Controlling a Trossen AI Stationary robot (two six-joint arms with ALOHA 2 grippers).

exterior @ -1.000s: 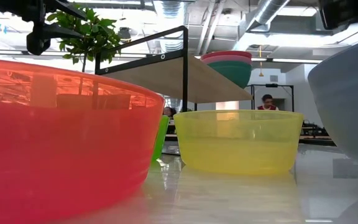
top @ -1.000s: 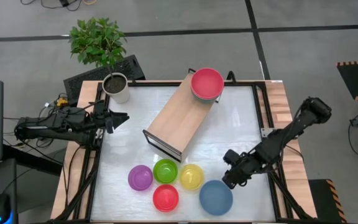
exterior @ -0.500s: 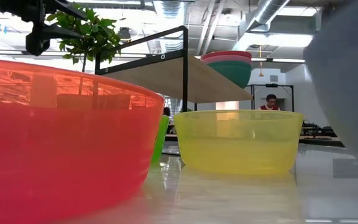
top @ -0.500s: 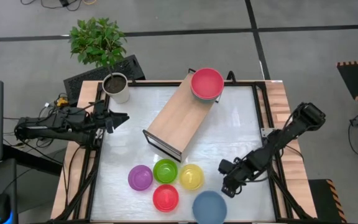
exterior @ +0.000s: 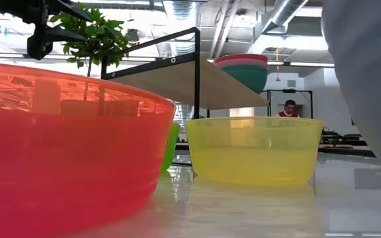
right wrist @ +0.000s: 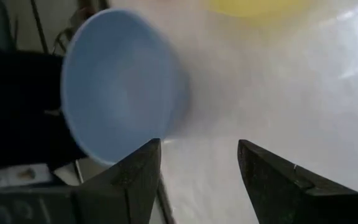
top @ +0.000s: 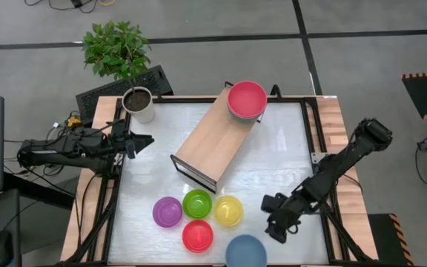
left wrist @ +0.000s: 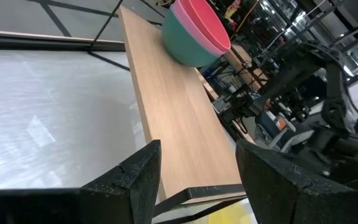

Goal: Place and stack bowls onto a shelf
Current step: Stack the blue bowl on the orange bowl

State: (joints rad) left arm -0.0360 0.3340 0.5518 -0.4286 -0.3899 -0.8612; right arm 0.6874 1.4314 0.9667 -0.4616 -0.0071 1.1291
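The blue bowl (top: 245,251) sits at the table's near edge, large at the right of the low view (exterior: 369,66). My right gripper (top: 274,231) is open just right of it, and the bowl (right wrist: 120,87) lies ahead of the fingers in its wrist view. On the far end of the light-wood shelf (top: 217,141), a red-pink bowl (top: 247,98) sits stacked on a teal one (left wrist: 188,46). Purple (top: 167,212), green (top: 197,203), yellow (top: 228,211) and red (top: 197,236) bowls rest on the table. My left gripper (top: 148,141) waits open at the left edge. My right gripper stands close to the blue bowl's right-hand wall (right wrist: 176,93), its fingers well above the table and pointing toward the near edge. I cannot tell whether a finger (right wrist: 138,180) touches the bowl.
A white pot with soil (top: 138,104) stands at the far left corner, with a leafy plant (top: 116,48) beyond it. The shelf's dark metal frame (exterior: 196,73) rises behind the small bowls. Bare tabletop (top: 273,163) lies between the shelf and the right arm.
My right gripper has moved toward the table's near edge. The blue bowl has slid ahead of it toward the near edge and a little left, and now looms larger in the low view.
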